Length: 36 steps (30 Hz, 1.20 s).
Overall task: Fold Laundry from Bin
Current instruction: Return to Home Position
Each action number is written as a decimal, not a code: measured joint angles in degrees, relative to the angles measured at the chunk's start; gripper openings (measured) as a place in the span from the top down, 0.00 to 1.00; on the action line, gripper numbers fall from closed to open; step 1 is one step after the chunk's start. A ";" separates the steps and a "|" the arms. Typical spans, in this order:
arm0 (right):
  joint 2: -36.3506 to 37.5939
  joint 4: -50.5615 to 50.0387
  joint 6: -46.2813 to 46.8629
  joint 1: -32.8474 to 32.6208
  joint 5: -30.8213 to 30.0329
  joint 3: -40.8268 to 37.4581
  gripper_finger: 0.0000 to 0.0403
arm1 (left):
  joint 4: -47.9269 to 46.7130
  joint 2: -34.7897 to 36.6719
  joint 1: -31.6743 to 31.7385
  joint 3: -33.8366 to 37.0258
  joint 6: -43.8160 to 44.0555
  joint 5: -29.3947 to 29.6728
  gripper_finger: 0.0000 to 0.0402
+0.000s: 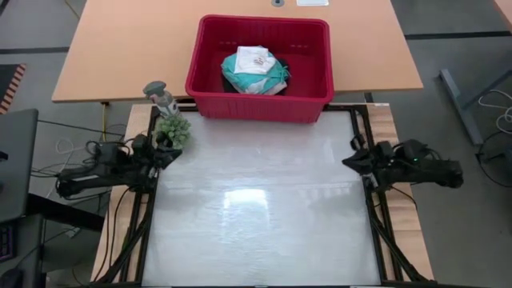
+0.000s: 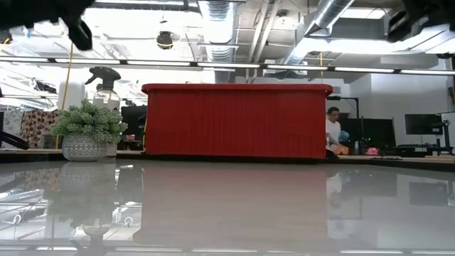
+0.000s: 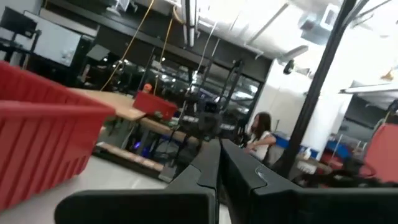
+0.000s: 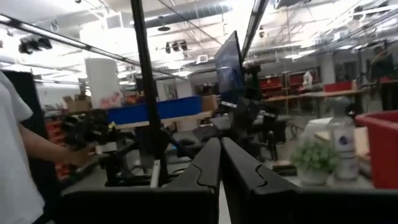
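Note:
The red bin stands by its base on the far edge of the white work surface; it also shows in the low view. Inside it the laundry lies in a heap: teal and white cloth on top, black cloth under it. My left gripper is drawn back at the left edge beside the plant, shut and empty. My right gripper is drawn back at the right edge, also shut and empty.
A small green plant in a pot and a spray bottle stand at the far left corner, close to my left gripper. A person sits in the room behind, and a person's arm shows beyond the table's left side.

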<state>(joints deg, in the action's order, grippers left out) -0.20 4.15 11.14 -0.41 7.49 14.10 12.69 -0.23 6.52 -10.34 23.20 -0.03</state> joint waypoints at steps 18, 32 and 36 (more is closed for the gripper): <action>-0.07 5.18 -6.88 -4.64 7.61 -13.61 0.90 | 5.67 -0.02 -0.10 9.78 -6.21 0.33 1.00; -0.14 1.35 -5.58 -4.83 7.54 -13.68 0.90 | -5.59 -0.02 -0.11 9.87 4.92 1.80 1.00; -0.16 -0.33 -5.58 -4.82 7.35 -13.70 0.90 | -6.39 -0.04 -0.11 9.89 4.43 2.80 1.00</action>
<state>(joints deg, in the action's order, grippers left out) -0.36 3.81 5.56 -5.23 14.84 0.40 6.30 -0.27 6.42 -0.45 27.63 2.78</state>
